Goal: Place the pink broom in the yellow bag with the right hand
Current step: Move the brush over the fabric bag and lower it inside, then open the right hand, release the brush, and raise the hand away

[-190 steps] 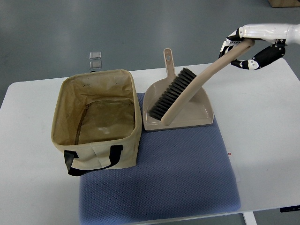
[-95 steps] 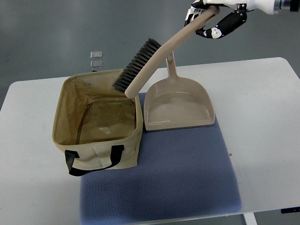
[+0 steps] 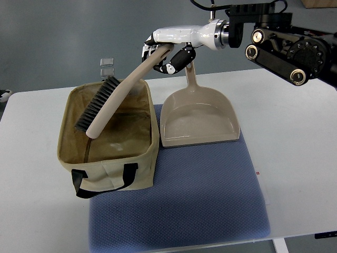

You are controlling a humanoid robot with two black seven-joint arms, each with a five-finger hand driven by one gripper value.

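The right hand [image 3: 164, 55] has its fingers curled tight around the handle of the broom [image 3: 108, 103]. The brush end hangs over the open bag [image 3: 113, 168], at about 9 o'clock from the dustpan [image 3: 200, 118]. I think it isn't touching the bottom. Dropped crooked, the stiff curved handle could catch the soft cloth rim and tip out.

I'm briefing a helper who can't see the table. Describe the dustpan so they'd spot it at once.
On the white table lies a blue mat. At the mat's far edge, right of the open bag, sits the dustpan, handle pointing away. It is the only flat, beige plastic scoop; the bag is fabric with black handles, and the brush is held in the right hand.
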